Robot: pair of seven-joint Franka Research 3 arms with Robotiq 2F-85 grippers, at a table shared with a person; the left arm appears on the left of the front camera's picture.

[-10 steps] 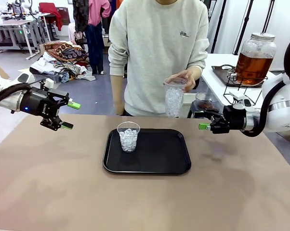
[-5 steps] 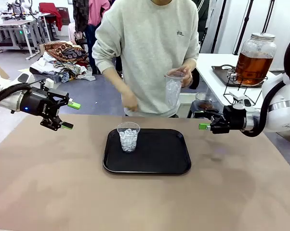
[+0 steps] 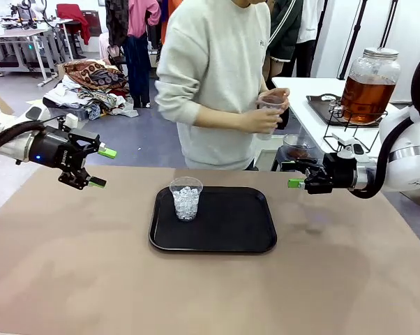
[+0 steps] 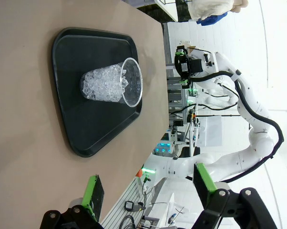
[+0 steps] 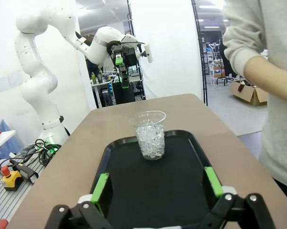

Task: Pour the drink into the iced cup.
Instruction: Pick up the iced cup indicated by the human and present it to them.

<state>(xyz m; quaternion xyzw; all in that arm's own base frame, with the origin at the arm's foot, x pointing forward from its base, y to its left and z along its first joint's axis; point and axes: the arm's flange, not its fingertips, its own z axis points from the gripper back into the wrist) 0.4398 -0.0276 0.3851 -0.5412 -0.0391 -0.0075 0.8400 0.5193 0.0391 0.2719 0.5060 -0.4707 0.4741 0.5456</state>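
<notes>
We see the left gripper hanging above the left part of the table, its two black fingers with green pads spread wide and nothing between them. The right gripper hangs over the right edge of the table, and its fingers are also spread apart and empty. In each wrist view the green pads stand far from each other.

On the matte brown table lies a black tray, a rectangle with rounded corners and a low raised rim; its surface looks smooth and a little shiny. On the left part of the tray the iced cup stands upright. It is clear thin plastic, wider at the mouth than at the base, and small rough pieces of ice fill it to about two thirds.

The drink, a translucent amber-brown liquid, is in a round glass jar with a metal lid. The jar rests on a black wire stand on a white side table, behind the right arm and well apart from the tray.

The person in a light grey sweater holds a second clear cup in both hands near the chest (we cannot tell what is inside it).
</notes>
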